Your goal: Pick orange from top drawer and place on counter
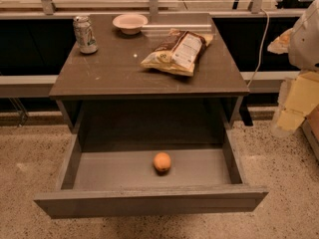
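Got the orange [162, 162] lying loose on the bottom of the top drawer [114, 171], pulled wide open, roughly mid-width and nearer the front panel than the back. Not touched by anything, not lifted yet. Looking at the hand [294, 106] way off at the right edge of view, beside the cabinet and above the floor [279, 158], well apart from the fruit. It's spread wide open tbh, not pressed together

Up on the worktop [119, 68]: seeing a soda can [85, 34] back left, a pale bowl [130, 23] back middle, a chip bag [178, 52] sprawled centre-right. Leaves bare space at front left, prob the safest drop zone imo

Worried about a few things from here:
- rolls easily, being round + smooth. Could skate off to a drawer wall or corner if nudged off-centre on the way down
- needs to clear the drawer's right wall and the worktop's front edge when coming in from the right. Could shove the drawer by clipping either
- might pop out mid-lift if pinched too shallow, then bounce onto the floor
- could roll off the worktop edge if set down w/ any sideways motion, or bump the chip bag if placed too far right

Judging this as step one, w/ the reach not begun
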You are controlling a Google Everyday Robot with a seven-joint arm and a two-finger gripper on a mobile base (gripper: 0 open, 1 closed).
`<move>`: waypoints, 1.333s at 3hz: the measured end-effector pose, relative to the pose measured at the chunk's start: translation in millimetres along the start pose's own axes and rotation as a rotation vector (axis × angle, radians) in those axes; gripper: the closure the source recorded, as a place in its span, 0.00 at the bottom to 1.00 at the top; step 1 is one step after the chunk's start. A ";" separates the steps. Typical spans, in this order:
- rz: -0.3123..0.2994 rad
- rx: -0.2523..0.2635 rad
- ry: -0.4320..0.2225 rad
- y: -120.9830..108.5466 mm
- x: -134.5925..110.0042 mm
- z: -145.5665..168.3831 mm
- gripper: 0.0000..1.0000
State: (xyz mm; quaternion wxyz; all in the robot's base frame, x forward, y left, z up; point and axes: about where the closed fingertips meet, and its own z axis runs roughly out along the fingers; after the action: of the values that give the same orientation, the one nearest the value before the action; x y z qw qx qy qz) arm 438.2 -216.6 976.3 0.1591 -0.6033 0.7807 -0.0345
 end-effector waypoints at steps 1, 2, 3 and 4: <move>0.000 0.000 0.000 0.0 0.0 0.0 0.00; -0.055 0.011 -0.029 -2.5 -23.1 21.2 0.00; -0.160 0.018 -0.100 13.5 -66.0 60.1 0.00; -0.234 -0.013 -0.172 33.6 -107.1 123.5 0.00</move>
State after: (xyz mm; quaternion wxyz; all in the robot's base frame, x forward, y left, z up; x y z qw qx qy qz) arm 466.4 -88.4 873.2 0.2165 -0.6919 0.6888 0.0043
